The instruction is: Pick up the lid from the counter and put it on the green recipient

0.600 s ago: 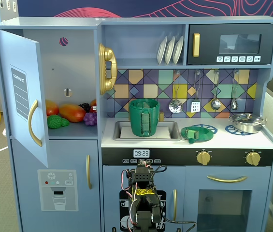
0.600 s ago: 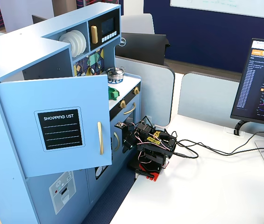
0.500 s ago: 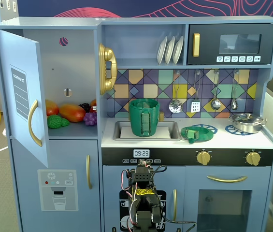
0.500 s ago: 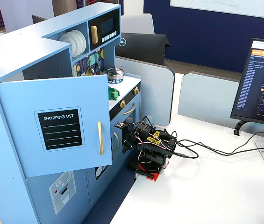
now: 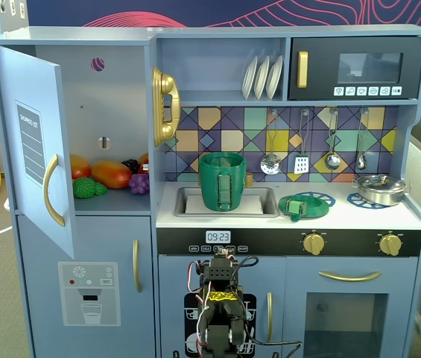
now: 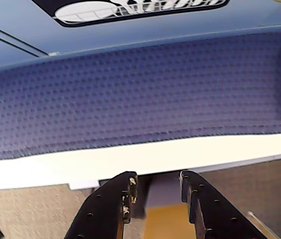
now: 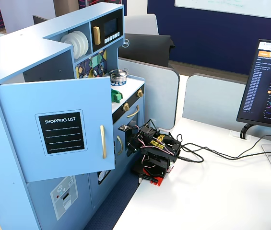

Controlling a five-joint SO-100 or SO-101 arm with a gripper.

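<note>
The green recipient (image 5: 222, 181) stands upright in the sink (image 5: 266, 206) of the toy kitchen, and everything else sits around that. The lid (image 5: 299, 206) lies flat on the surface (image 5: 359, 217) just right of the sink, strap handle up, clear of the pot. Further right is a low silver steel pot (image 5: 378, 189) on a blue trivet. Behind the green pot hang four utensils (image 5: 300, 159) on the tiled backsplash, with white plates (image 5: 262, 77) and a microwave (image 5: 357, 68) on the shelf above. Left of it there's a gold phone (image 5: 163, 106) and the open fridge door (image 5: 33, 155), toy fruit (image 5: 108, 175) on the shelf inside.

Readable stuff: clock below the sink says 09:23, and the door says "SHOPPING LIST" (image 7: 61, 120) in a fixed view.

The arm (image 5: 217, 309) is folded low, below the surface in front of the dishwasher. In the wrist view the gripper (image 6: 156, 185) is slightly parted and holding nothing, pointed at blue carpet (image 6: 130, 99). Plenty of free air above the pot up to the shelf.
</note>
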